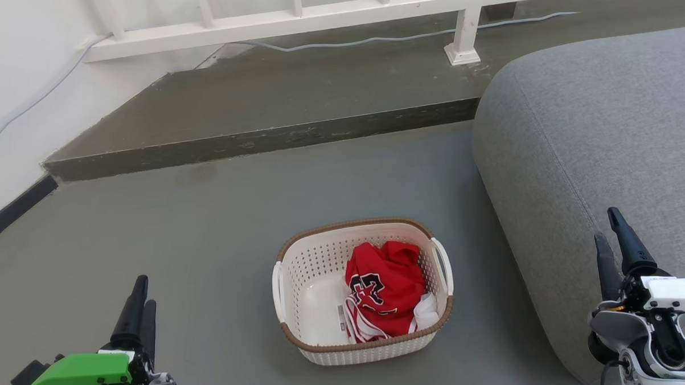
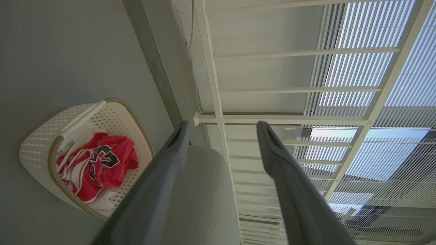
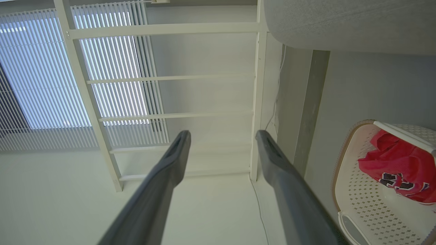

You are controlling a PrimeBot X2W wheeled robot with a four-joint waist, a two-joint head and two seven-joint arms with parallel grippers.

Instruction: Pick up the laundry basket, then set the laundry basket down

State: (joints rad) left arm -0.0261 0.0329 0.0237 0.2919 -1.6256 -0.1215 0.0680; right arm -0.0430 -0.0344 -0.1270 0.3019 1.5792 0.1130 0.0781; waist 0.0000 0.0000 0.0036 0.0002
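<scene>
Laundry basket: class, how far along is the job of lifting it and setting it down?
Done: nothing visible; the laundry basket stands on the floor, a red garment inside. In hand: nothing; the left hand and right hand are open, well clear of the basket. Left: grasp, lift, set down.

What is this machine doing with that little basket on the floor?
A small cream-white perforated plastic laundry basket with a brown woven-look rim sits on the grey floor beside a grey fabric sofa. A crumpled red garment lies inside it. The robot's left gripper and right gripper hover open on either side, both well apart from the basket. Neither is touching it, so the basket has not been picked up yet.
</scene>
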